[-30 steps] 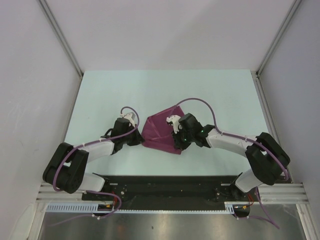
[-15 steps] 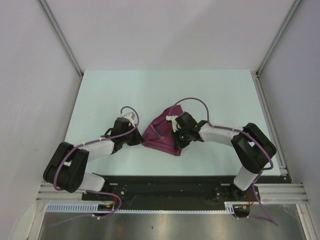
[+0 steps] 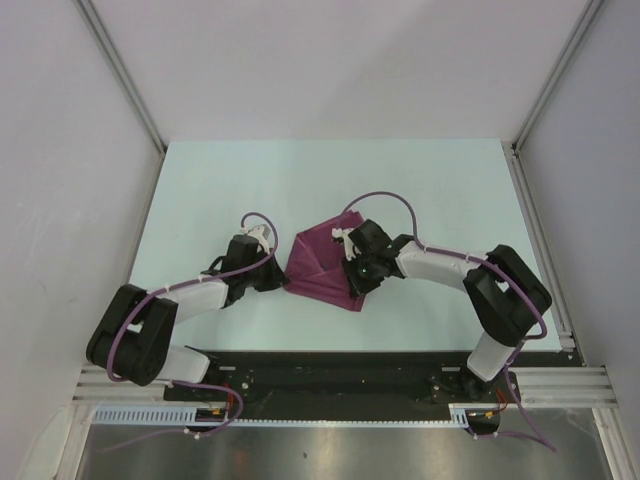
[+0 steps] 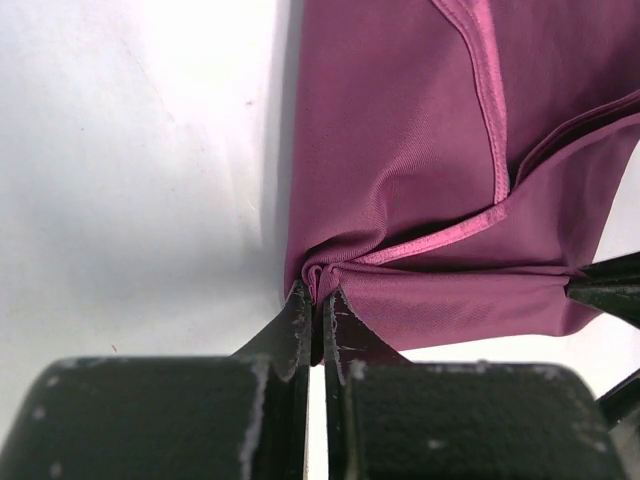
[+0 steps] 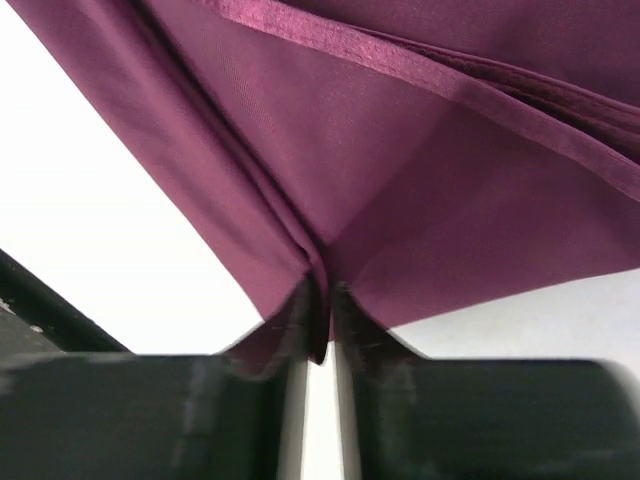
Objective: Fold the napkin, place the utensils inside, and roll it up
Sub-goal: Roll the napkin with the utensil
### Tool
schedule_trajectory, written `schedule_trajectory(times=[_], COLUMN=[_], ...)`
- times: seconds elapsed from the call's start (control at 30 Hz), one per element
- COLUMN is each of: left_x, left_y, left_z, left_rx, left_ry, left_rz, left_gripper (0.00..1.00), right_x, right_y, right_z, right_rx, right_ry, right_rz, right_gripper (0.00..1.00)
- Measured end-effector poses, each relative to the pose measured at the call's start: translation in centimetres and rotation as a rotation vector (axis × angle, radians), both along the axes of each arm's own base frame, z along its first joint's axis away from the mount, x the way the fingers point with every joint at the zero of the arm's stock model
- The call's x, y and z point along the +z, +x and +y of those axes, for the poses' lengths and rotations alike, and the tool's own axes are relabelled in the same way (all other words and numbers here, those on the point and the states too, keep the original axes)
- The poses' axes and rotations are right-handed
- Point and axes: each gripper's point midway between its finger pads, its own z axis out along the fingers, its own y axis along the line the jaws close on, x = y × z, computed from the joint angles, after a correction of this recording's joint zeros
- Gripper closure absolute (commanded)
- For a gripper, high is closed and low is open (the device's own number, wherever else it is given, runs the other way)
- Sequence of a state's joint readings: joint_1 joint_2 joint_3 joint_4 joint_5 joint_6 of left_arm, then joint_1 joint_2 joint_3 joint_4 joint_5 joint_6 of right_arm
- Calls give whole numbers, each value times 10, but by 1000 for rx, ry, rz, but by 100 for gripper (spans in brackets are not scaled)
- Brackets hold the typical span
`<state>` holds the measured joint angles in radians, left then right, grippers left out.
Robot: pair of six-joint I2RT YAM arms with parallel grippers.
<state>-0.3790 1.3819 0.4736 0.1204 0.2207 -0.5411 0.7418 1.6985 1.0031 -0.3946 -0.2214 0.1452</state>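
Left gripper is low over the table, on the left corner of the napkin. Jaws are narrow, nearly together, clamping that corner. In the left wrist view the cloth bunches right at the fingertips, hem strip running off to the right. The napkin sits mid-table between the two arms. It is magenta, creased and folded into an angular shape of several layers. Right gripper is at the napkin's near right edge, the wrist over the cloth. Its jaws are narrow too, with a fold of napkin caught between them, layered hems fanning out above in the right wrist view. A purple cable loops over the right arm.
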Motion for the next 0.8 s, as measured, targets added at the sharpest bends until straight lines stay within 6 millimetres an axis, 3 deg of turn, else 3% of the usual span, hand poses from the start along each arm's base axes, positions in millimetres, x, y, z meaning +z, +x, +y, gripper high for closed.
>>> schedule_trajectory(times=[0.07,0.27,0.43,0.53,0.63,0.8], left_x=[0,1,1,1,1,1], left_y=[0,0,0,0,0,0], left_z=[0,0,0,0,0,0], left_rx=[0,2,1,1,1,0], left_ry=[-1,-2,-2,-3,-3,-4], left_rz=[-1,-2,-2,-2,-2,-2], left_gripper=[100,100,100,100,100,100], right_x=[1,16,46,59,56,26], right_y=[-1,1,18,38,57,69], right_z=[-1,5,29,48,64,77], right_rx=[1,36,71,80,90,101], right_ry=[-8,3,113,196,250,277], right_rz=[6,11,-29,-58,-64,-16], right_gripper=[62,41,36,35,35,34])
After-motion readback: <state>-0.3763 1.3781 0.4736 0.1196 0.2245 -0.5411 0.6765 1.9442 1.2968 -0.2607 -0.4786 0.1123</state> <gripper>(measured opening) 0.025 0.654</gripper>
